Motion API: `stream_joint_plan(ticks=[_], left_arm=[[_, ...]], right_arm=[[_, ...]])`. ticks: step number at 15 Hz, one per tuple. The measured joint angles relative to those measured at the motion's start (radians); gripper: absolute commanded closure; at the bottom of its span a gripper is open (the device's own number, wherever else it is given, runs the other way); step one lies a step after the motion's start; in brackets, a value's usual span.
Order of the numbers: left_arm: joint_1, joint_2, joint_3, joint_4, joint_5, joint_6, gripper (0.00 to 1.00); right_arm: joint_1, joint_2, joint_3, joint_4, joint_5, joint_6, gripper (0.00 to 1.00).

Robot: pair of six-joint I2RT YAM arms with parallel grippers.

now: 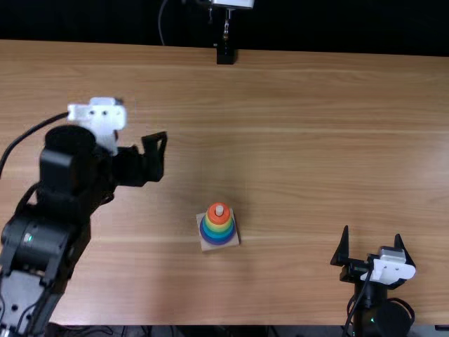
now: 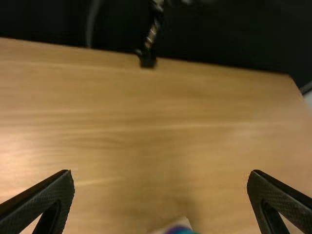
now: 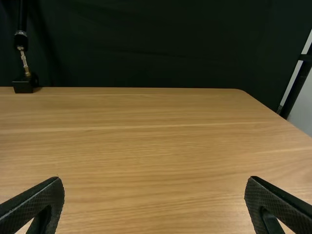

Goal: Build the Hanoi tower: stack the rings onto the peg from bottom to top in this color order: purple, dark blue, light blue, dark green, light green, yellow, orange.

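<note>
The ring tower stands on its pale square base, near the middle of the table's front half. An orange ring is on top around the pale peg tip, above yellow, green, light blue and dark blue to purple bands. My left gripper is above the table, left of and farther back than the tower. In the left wrist view, that gripper is open and empty, with part of the base and a purple-blue ring at the bottom edge. Low at the front right, my right gripper is open; its wrist view shows the gripper holding nothing.
A small black stand is at the table's far edge, seen also as the black stand and black block in the wrist views. The left arm extends over the table's left side. Bare wood lies right of the tower.
</note>
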Motion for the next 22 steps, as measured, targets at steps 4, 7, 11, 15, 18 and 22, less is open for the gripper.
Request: stream_joint_plan(ticks=[4, 7, 11, 15, 18, 22], left_arm=[[0.171, -0.438, -0.554, 0.221, -0.005, 0.000, 0.00], [0.171, -0.770, -0.875, 0.333, -0.018, 0.013, 0.00], [0.167, -1.057, -1.079, 0.330, -0.088, 0.173, 0.00], [0.156, -1.160, -1.188, 0.327, -0.095, 0.250, 0.00], [0.147, -1.188, -1.211, 0.352, -0.099, 0.262, 0.00], [0.147, -1.189, -1.224, 0.389, -0.104, 0.273, 0.00]], right_arm=[[0.000, 0.000, 0.000, 0.000, 0.000, 0.000, 0.00], [0.000, 0.000, 0.000, 0.000, 0.000, 0.000, 0.00], [0.000, 0.000, 0.000, 0.000, -0.002, 0.000, 0.00], [0.000, 0.000, 0.000, 0.000, -0.003, 0.000, 0.00], [0.000, 0.000, 0.000, 0.000, -0.003, 0.000, 0.00], [0.000, 0.000, 0.000, 0.000, -0.003, 0.000, 0.00]])
